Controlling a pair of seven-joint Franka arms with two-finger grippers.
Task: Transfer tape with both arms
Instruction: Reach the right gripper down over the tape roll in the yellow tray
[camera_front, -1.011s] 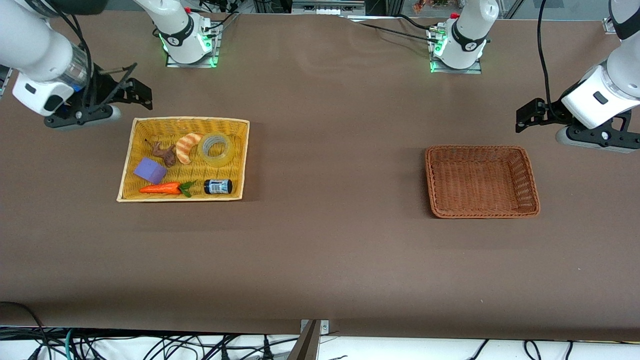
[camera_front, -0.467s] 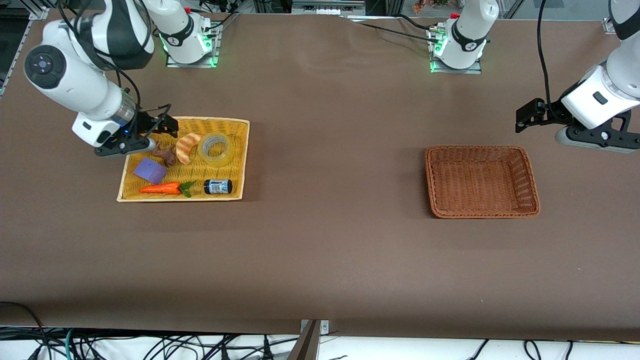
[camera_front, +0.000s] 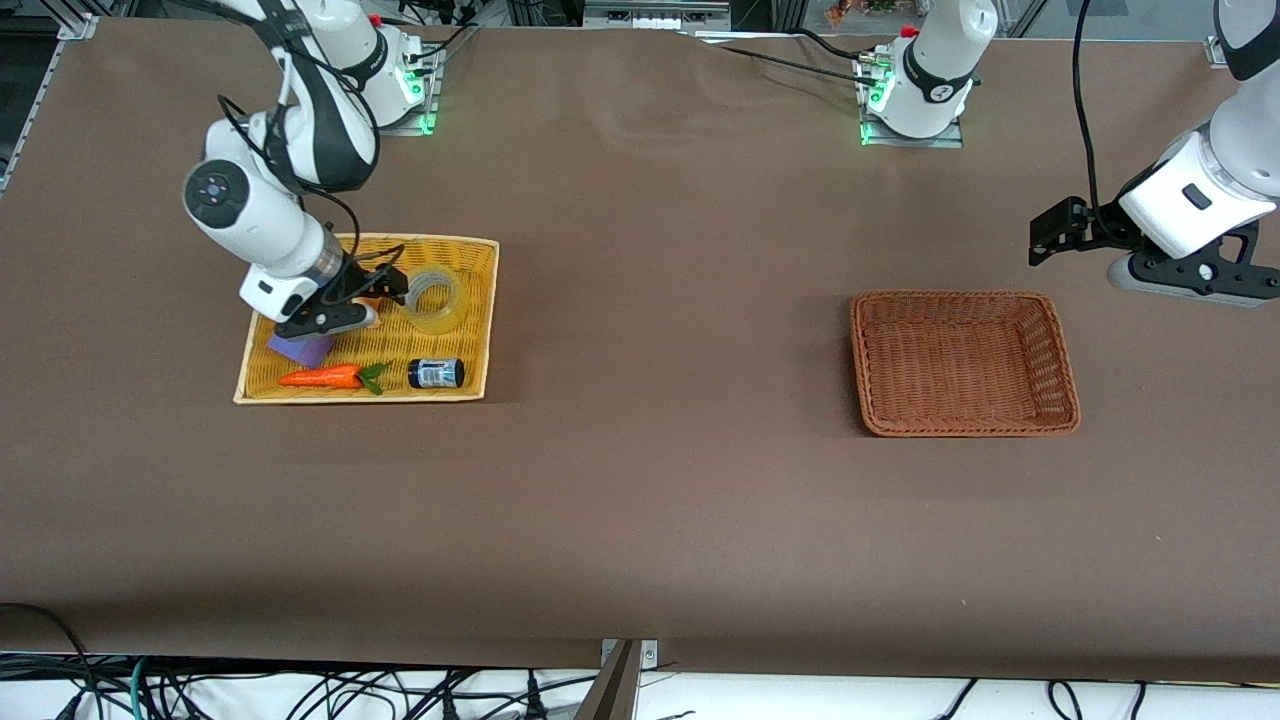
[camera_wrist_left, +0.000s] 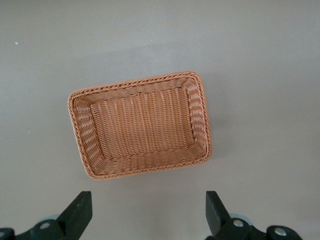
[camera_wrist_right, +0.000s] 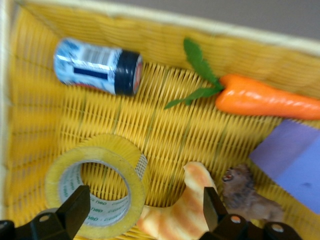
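- Hovering over the yellow wicker tray (camera_front: 470, 330), my right gripper (camera_wrist_right: 142, 212) hangs with its fingers (camera_wrist_right: 75, 207) spread wide, just beside the tape (camera_front: 432, 298).
- My left gripper (camera_wrist_left: 148, 212) waits over bare table at the left arm's end, fingers wide and holding nothing, near one brown wicker basket (camera_front: 962, 362) with nothing in it.
- Six things lie in the yellow tray: one tape roll, one striped croissant toy (camera_wrist_right: 176, 212), one purple block (camera_wrist_right: 295, 162), one toy carrot (camera_front: 325, 377), one small brown figure (camera_wrist_right: 247, 195), one dark-capped bottle (camera_front: 436, 373).
- In my right wrist view the tape (camera_wrist_right: 95, 185) lies flat, partly between my fingertips, the croissant touching it.
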